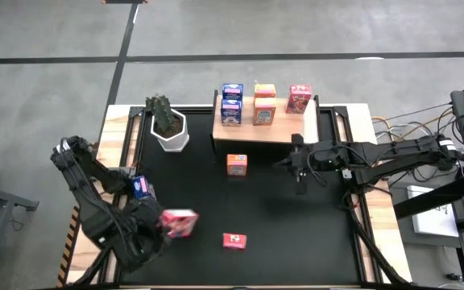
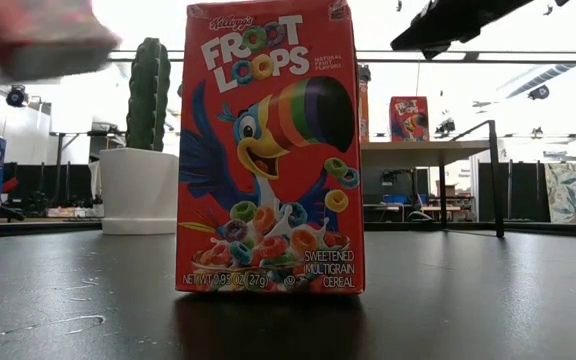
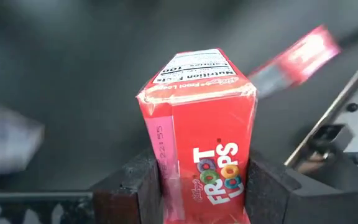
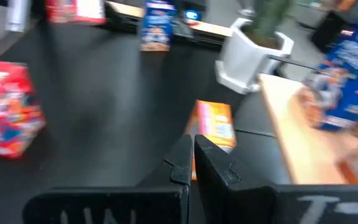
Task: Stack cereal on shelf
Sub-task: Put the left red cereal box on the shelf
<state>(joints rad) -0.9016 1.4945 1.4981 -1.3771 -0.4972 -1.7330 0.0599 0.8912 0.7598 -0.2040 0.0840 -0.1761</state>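
A black table mat (image 1: 296, 225) covers the worktable, which stands on a grey concrete floor crossed by dark seams; the low view looks across the mat into a bright room with desks behind. Seen from above with the mat's centre as the dial, the light natural-wood shelf board (image 1: 276, 133) on its black frame lies at twelve o'clock, carrying stacked blue (image 1: 232, 105) and orange (image 1: 264, 105) mini cereal boxes and one red box (image 1: 299, 99), in that order from eleven toward one. A white hexagonal pot with a green cactus (image 1: 168, 125) stands at about ten o'clock, just beside the shelf. An orange mini cereal box (image 1: 237, 164) sits upright on the mat near the shelf's front edge, and a red Froot Loops box (image 1: 234, 240) stands alone at six o'clock, filling the low view (image 2: 268, 150). A blue mini cereal box (image 1: 142, 188) rests at nine o'clock, near the left arm. The left gripper (image 1: 163, 224), at about eight o'clock, is clenched on a red Froot Loops mini box (image 1: 179, 223); its wrist view shows the two dark fingers (image 3: 132, 186) pressed against opposite sides of the box (image 3: 197, 130), which is held clear of the mat. The right gripper (image 1: 284, 163), reaching in from three o'clock, has its fingers (image 4: 182, 162) closed together with nothing between them, pointing toward the orange box on the mat (image 4: 213, 127)
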